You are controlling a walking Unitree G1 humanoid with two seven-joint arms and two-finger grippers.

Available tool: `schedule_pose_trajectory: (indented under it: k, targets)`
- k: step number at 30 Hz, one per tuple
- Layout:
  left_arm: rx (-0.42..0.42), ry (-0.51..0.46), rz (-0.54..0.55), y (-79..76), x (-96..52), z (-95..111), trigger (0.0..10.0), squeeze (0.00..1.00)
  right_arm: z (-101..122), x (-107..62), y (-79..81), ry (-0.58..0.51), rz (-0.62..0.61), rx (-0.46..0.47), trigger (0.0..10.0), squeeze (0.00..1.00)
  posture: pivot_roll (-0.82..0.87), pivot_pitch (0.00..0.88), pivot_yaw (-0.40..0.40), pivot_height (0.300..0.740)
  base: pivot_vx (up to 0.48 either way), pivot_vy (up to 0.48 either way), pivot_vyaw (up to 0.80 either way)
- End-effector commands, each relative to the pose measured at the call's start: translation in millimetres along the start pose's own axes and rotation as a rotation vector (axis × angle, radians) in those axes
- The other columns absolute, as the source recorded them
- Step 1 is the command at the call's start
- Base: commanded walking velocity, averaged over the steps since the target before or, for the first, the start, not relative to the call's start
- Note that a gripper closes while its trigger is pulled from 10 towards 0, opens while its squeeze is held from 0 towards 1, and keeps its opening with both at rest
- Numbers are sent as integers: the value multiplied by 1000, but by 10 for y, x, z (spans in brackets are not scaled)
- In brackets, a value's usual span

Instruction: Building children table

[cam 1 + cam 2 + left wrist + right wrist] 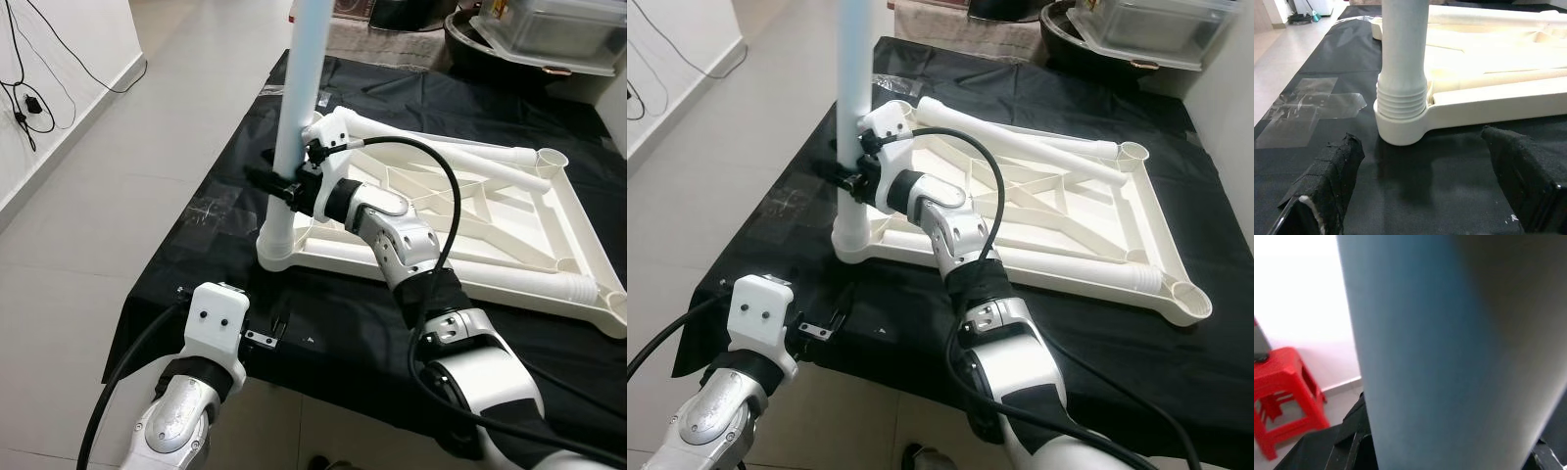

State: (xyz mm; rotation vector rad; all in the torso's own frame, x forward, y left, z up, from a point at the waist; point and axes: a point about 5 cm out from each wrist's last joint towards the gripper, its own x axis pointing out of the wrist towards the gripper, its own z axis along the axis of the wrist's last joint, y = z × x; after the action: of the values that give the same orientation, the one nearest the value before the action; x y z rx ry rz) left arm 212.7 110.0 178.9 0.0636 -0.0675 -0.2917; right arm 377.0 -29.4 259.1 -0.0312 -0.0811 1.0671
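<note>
A white plastic table top (446,266) lies upside down on a black cloth (333,338). One pale table leg (299,98) stands upright in its near-left corner socket (1400,125). My right gripper (278,186) is shut on this leg a little above the socket; the leg (1449,347) sits close against the right wrist camera. My left gripper (1425,196) is open, low over the cloth just in front of the socket, its fingers (1332,181) apart and holding nothing. Two loose legs (1038,145) lie across the far side of the table top.
Clear tape (1308,105) is stuck to the cloth left of the socket. The cloth's front edge (294,387) drops to tiled floor. A clear plastic bin (549,34) stands at the back right, cables (24,88) hang on the left wall, and a red stool (1283,396) stands beyond.
</note>
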Motion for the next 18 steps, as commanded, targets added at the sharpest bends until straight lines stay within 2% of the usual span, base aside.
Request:
schedule_pose_trajectory:
  k: [1, 3, 5, 10, 16, 18]
  targets:
    - [11, 11, -5, -14, -33, -13, 10000, 0, -654, 18, 199, 271, 109, 127, 10000, 0, 166, 211, -131, 740, 0, 0, 0]
    - [18, 13, -11, -27, -38, -21, 10000, 0, -685, 10, 183, 308, 118, 102, 10000, 0, 166, 211, -131, 740, 0, 0, 0]
    - [23, 15, -16, -45, -44, -29, 10000, 0, -709, -5, 122, 344, 74, 76, 10000, 0, 165, 220, -132, 740, 0, 0, 0]
    - [23, 14, -14, -45, -44, -27, 10000, 0, -692, -36, 86, 338, 58, 76, 10000, 0, 167, 220, -132, 740, 0, 0, 0]
    - [27, 13, -8, -19, -34, -30, 10000, 0, -693, -35, 42, 316, -46, 117, 10000, 0, 160, 223, -130, 740, 0, 0, 0]
    - [27, 13, -8, -19, -34, -30, 10000, 0, -693, -35, 42, 316, -46, 117, 10000, 0, 160, 223, -130, 740, 0, 0, 0]
